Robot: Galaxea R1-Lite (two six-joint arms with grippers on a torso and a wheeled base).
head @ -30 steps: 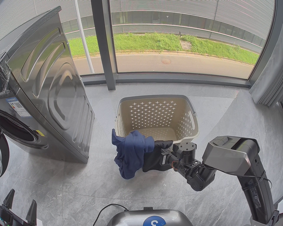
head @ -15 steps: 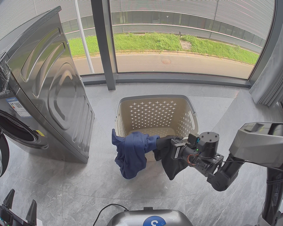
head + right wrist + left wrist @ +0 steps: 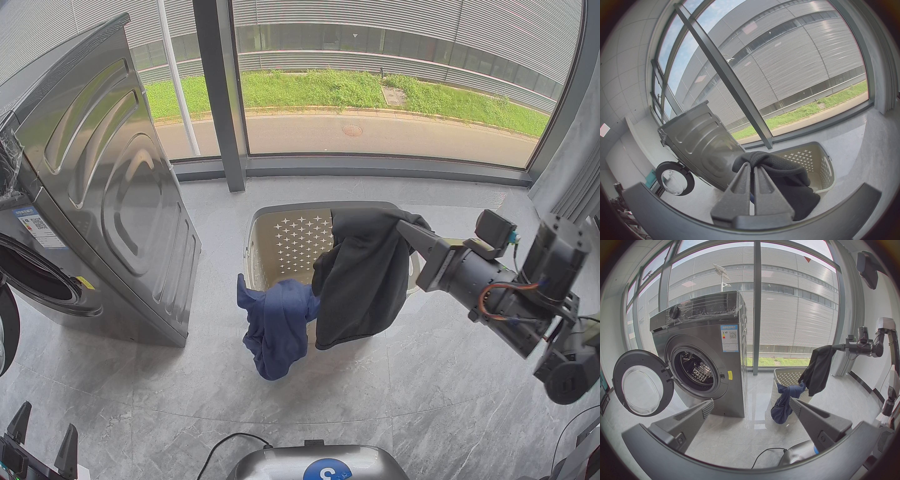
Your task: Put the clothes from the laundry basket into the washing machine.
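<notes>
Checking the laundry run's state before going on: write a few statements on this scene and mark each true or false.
1. The right tool is shut on the black garment. True.
2. The washer has its door shut. False: the door is swung wide open.
3. The blue garment hangs over the rim of the basket. True.
4. The left tool holds the blue garment. False: it is open and empty, well short of the basket.
5. The basket stands on the floor beside the washer. True.
</notes>
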